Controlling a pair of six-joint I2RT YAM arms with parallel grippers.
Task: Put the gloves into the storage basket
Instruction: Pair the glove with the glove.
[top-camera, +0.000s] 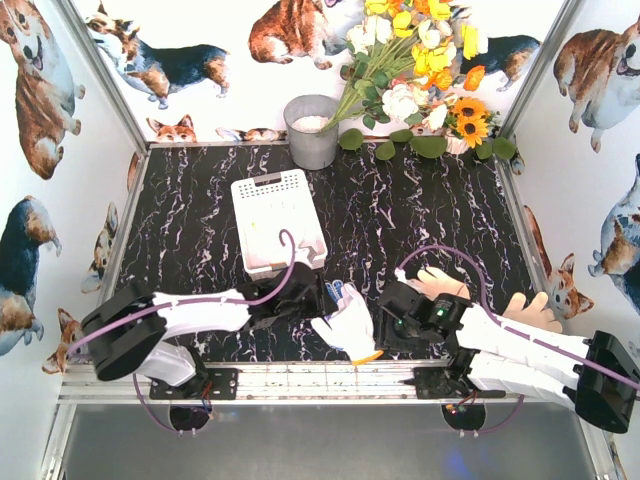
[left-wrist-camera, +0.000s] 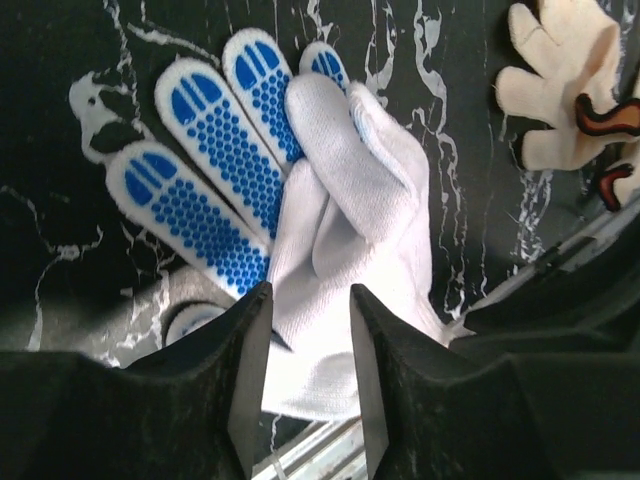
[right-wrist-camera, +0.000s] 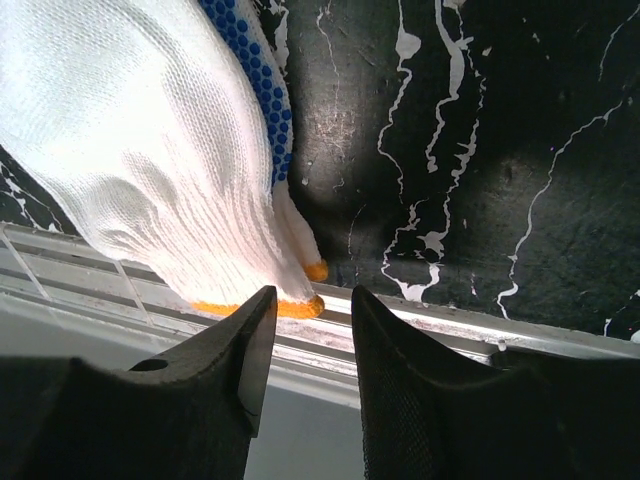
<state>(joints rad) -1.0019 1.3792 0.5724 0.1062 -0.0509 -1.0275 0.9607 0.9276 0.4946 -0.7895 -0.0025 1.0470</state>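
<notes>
— While the left end effector (left-wrist-camera: 310, 295) sits astride the white glove (left-wrist-camera: 350, 200), jaws apart with the fabric between them looking unpinched, how do we close well?
— We settle lower and pinch only that top layer. The blue-dotted glove (left-wrist-camera: 200, 160) lies directly beneath, fanning ahead and left of the tips, and could drag along.
— And the right end effector (right-wrist-camera: 305, 295)?
— Open, holding nothing. The orange cuff (right-wrist-camera: 300, 305) lies just ahead of its tips, at the bench (right-wrist-camera: 450, 150) edge.
— The storage basket (top-camera: 262, 182)?
— Beyond the left end effector, close against it, so we lift clear first.
</notes>
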